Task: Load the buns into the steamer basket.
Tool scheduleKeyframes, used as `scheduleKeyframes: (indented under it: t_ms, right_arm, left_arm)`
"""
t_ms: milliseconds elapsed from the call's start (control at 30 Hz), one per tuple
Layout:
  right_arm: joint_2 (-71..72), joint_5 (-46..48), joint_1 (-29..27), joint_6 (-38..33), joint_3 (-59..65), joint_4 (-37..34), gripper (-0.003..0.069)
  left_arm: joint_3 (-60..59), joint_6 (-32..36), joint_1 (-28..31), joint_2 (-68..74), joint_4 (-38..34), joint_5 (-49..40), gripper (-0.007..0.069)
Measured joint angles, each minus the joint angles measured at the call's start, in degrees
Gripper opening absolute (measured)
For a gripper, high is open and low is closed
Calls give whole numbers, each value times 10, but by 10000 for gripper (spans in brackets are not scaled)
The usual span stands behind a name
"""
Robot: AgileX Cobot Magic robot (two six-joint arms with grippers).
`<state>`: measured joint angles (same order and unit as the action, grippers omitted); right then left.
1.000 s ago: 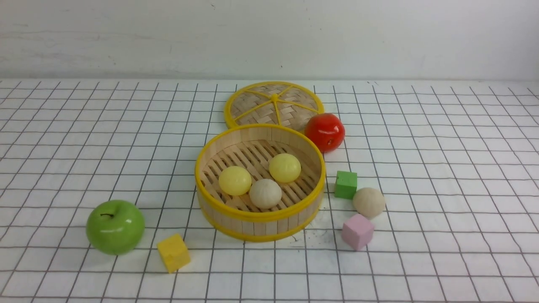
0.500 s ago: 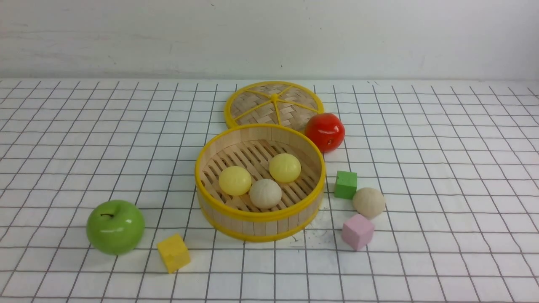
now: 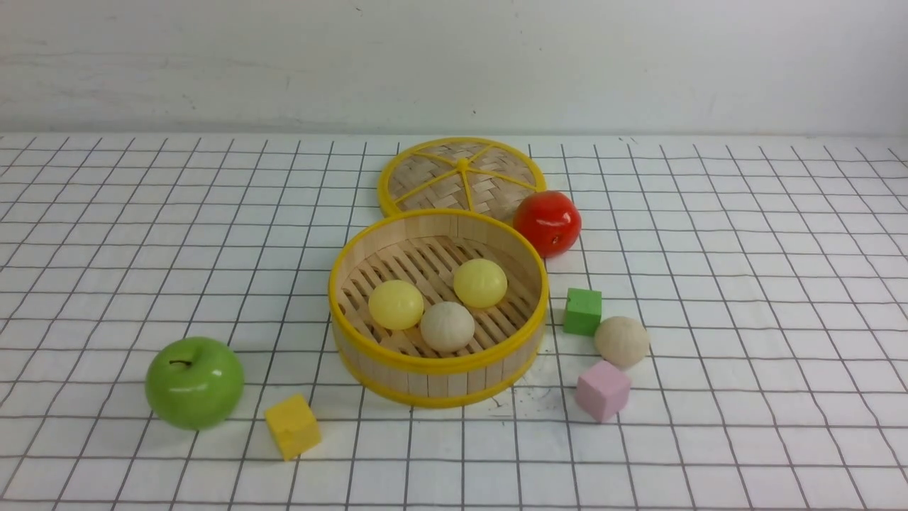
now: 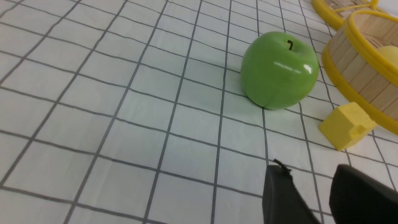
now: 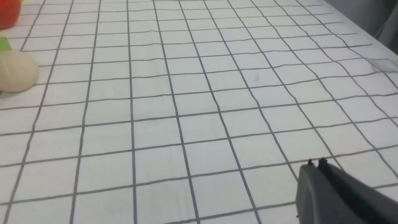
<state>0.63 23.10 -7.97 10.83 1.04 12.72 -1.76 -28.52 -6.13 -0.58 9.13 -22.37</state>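
The steamer basket [image 3: 355, 259] stands mid-table with three buns inside: two pale yellow buns [image 3: 395, 304] [image 3: 480, 282] and a beige bun [image 3: 447, 326]. Another beige bun [image 3: 621, 341] lies on the cloth to its right, between a green cube [image 3: 582, 311] and a pink cube [image 3: 602, 390]; it also shows at the right wrist view's edge [image 5: 17, 71]. Neither arm shows in the front view. My left gripper [image 4: 307, 174] is open and empty over bare cloth, short of the green apple [image 4: 279, 70]. My right gripper [image 5: 315, 163] is shut and empty, far from the bun.
The flat woven lid [image 3: 461, 177] lies behind the basket, with a red apple [image 3: 547, 222] at its right. A green apple [image 3: 194, 382] and a yellow cube [image 3: 291, 426] sit front left of the basket [image 4: 357, 62]. The table's right edge [image 5: 357, 18] shows in the right wrist view.
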Motion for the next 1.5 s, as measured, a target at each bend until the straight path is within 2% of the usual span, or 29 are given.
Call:
scheduleKeyframes:
  t_ms: [1500]
  right_arm:
    - [0,0,0,-1,0,0,53]
  left_arm:
    - [0,0,0,0,0,0,237]
